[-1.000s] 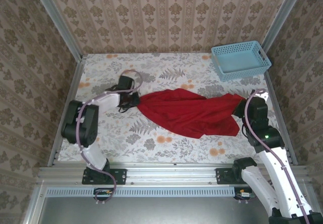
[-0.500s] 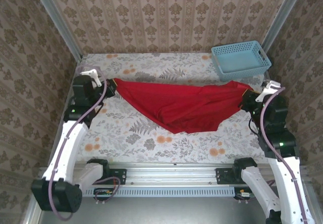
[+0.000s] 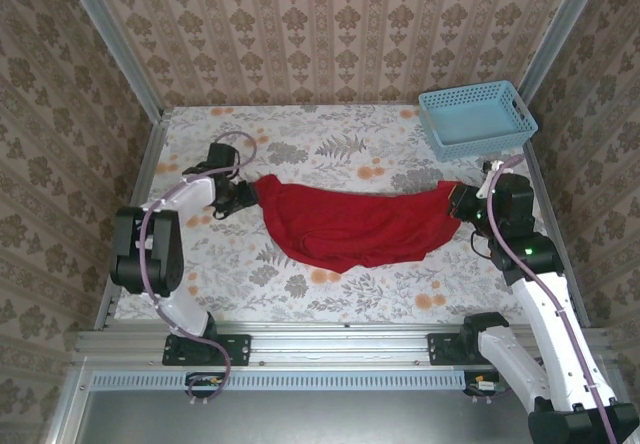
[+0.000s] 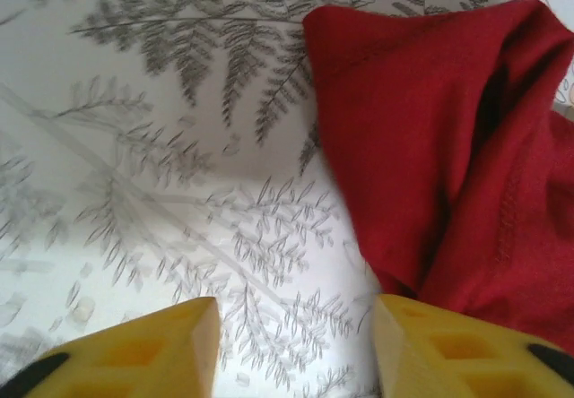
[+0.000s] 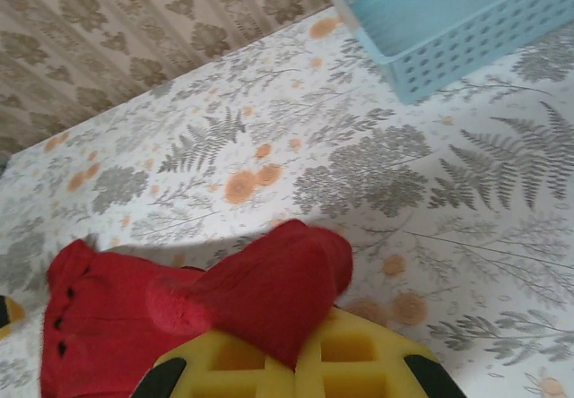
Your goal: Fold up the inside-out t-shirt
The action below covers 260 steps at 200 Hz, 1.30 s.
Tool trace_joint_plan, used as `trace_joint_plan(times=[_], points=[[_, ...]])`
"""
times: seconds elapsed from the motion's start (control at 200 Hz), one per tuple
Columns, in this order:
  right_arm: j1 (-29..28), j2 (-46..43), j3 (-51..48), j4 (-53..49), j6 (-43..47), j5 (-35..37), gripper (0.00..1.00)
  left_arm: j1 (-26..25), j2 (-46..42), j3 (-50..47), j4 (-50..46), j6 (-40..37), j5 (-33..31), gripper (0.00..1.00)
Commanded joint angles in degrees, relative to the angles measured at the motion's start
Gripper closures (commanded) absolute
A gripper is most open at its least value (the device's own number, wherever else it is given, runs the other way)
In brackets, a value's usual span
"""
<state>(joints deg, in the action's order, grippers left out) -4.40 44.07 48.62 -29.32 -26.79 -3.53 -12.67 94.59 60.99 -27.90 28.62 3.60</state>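
Observation:
The inside-out t-shirt point(image 3: 350, 226) is plain red and lies stretched in a sagging band across the middle of the table. My left gripper point(image 3: 243, 196) sits at the shirt's left end. In the left wrist view its yellow fingers point(image 4: 134, 353) stand apart over bare tablecloth, and the shirt point(image 4: 430, 129) lies just beyond and beside the right finger, not between them. My right gripper point(image 3: 462, 204) is at the shirt's right end. In the right wrist view the gripper point(image 5: 309, 362) is shut on a bunched fold of the shirt point(image 5: 260, 290).
A light-blue plastic basket point(image 3: 475, 119) stands at the table's back right corner, close behind the right arm, and appears again as the basket point(image 5: 457, 12) in the right wrist view. Patterned walls enclose the table on three sides. The tablecloth point(image 3: 330, 154) has a floral print.
Both arms have come inward from holding the shirt taut and raised. The shirt has dropped onto the table. The left gripper has opened and let go of the left end.

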Motion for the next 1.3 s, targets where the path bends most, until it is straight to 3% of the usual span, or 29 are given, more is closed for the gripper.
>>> trace_joint_plan(times=[0.0, 0.13, 0.215, 0.385, 0.64, 1.0, 1.295], points=[[-1.65, 1.96, 2.88, 3.74, -0.56, -4.4, 1.0, -7.85, -10.56, -0.2, -3.72, 1.03, -13.34, 0.44], [-3.75, 2.75, 2.19, 5.43, -1.05, -2.99, 1.0, -15.51, -9.8, 0.65, -4.62, 2.96, -14.01, 0.42], [-4.03, 2.64, 1.87, 5.51, -1.03, -2.32, 1.0, -17.82, -5.4, 2.76, -5.93, 4.17, -15.46, 0.43], [-4.01, 1.29, 2.34, 3.21, 0.66, 0.46, 1.0, -20.35, 2.22, 5.87, -5.32, 6.49, -18.07, 0.43], [-4.03, -0.26, 1.58, 1.91, 1.6, 2.14, 1.0, -19.91, 7.99, 6.95, -5.37, 6.71, -20.96, 0.46], [-2.97, -0.48, 2.52, -1.09, 2.95, 8.51, 1.0, -14.99, 4.51, -0.2, -2.25, 5.36, -20.07, 0.74], [-2.71, 0.91, 4.4, -4.58, 3.08, 12.18, 1.0, -11.98, -5.11, -7.01, 0.85, 3.99, -18.13, 0.94]])
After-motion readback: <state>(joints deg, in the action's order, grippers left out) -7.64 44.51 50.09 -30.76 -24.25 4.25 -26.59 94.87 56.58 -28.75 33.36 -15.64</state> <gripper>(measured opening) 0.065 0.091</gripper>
